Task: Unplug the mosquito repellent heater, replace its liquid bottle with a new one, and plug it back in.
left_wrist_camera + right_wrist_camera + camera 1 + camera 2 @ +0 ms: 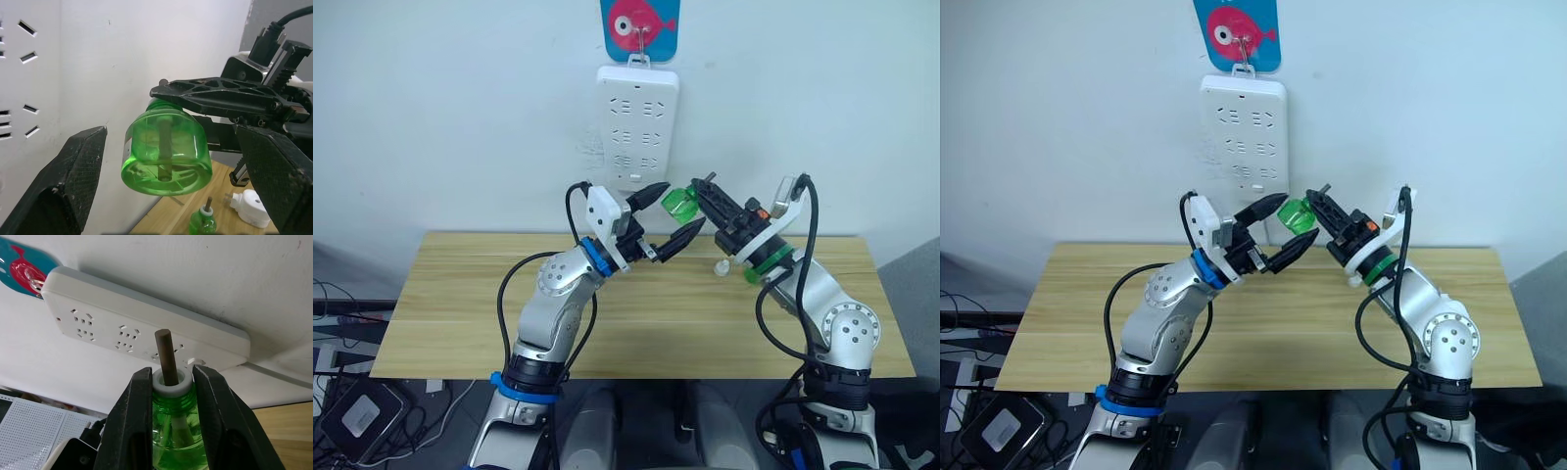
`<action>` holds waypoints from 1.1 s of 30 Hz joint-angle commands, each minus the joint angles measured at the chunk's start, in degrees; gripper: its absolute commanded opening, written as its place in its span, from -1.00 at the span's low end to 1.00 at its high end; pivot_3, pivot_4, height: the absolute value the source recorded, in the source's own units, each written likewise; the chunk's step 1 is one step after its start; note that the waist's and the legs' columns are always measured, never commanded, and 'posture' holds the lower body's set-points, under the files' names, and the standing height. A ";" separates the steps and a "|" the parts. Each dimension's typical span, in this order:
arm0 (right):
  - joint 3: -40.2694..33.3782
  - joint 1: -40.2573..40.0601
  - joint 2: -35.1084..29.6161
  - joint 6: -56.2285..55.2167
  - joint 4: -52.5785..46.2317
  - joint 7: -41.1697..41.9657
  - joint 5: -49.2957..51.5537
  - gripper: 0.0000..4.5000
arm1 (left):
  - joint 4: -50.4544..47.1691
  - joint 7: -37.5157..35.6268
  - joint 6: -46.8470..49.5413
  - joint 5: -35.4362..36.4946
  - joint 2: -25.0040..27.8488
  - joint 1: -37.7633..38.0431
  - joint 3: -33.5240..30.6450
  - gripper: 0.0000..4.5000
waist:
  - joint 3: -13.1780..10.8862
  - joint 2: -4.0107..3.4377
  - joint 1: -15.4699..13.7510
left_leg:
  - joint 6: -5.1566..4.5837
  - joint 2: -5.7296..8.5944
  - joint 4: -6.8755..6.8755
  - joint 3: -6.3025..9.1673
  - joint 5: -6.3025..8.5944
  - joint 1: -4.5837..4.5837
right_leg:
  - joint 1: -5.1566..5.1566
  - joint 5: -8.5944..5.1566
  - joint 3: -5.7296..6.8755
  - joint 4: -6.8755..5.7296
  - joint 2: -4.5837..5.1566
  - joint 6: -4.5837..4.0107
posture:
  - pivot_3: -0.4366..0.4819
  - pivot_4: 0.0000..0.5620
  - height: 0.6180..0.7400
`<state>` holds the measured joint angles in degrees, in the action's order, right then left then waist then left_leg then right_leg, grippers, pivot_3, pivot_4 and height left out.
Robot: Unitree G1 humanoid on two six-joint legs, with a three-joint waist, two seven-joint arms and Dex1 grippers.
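Two grippers meeting in the air over the table, one green bottle between them.

Held by right gripper (705,199) at the neck: translucent green liquid bottle (680,203) with brown wick. Left gripper (672,212) spread wide around its base, not touching. Small white rounded heater (250,207) lying on the light wooden table (460,294), far right, beside a second small green bottle (203,221). Possible slip during handover if released too early. Behind, white power strip (637,125) on the white wall.
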<state>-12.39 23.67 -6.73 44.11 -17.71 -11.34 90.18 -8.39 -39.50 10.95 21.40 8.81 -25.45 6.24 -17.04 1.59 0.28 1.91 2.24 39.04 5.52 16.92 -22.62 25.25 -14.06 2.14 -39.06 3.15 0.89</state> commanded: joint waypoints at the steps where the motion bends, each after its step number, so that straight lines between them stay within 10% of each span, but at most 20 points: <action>1: 0.43 0.23 -0.11 -1.11 -2.09 -0.10 2.61 -0.63 | -0.30 0.06 -1.29 0.05 -0.19 -0.81 -0.01 1.00 | 0.01 0.00 0.00 | 0.00 0.00 0.00 0.00 0.00 0.00 | 0.00 0.00 0.00 0.00 0.00 0.00 | 0.07 -0.10 1.00; 11: 1.86 -0.55 -1.06 -1.87 -2.85 -0.85 4.74 -0.63 | 0.06 0.74 -2.38 -0.03 -0.73 -1.04 -0.13 1.00 | 0.02 0.00 0.00 | 0.00 0.00 0.00 0.00 0.00 -0.01 | 0.00 0.00 0.00 0.01 0.00 0.00 | 0.07 -0.09 1.00; 20: 2.30 -0.39 -1.66 -3.21 -2.28 -0.68 4.60 -0.63 | -0.15 1.01 -2.91 -0.01 -0.51 -0.55 -0.07 0.00 | 0.04 -0.01 0.00 | -0.01 0.00 0.00 0.00 0.00 -0.01 | 0.00 0.00 0.01 0.01 0.00 0.00 | 0.08 -0.11 1.00; 29: 3.37 -0.70 -2.66 -2.62 -2.60 -0.27 4.38 -0.63 | 0.49 1.36 -3.53 -1.76 -0.16 -0.81 0.61 0.01 | 0.08 0.00 -0.02 | -0.01 0.00 0.00 -0.01 0.00 -0.01 | 0.00 0.00 0.00 0.01 0.00 0.00 | 0.07 -0.12 1.00; 33: 5.60 -1.55 -8.94 2.42 -3.63 4.58 1.04 0.13 | 1.61 -0.12 -3.69 -1.78 0.86 -1.35 0.53 0.01 | 0.12 -0.02 -0.06 | -0.01 0.00 0.00 -0.01 0.00 -0.01 | 0.00 0.00 0.00 0.01 0.00 0.00 | 0.06 -0.14 1.00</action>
<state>-7.37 22.79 -13.61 44.20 -18.02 -9.92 92.54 -5.91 -38.73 8.41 19.53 9.35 -25.81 6.81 -16.92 1.57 0.22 1.90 2.25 39.04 5.51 16.92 -22.64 25.24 -14.06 2.14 -39.04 3.15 0.89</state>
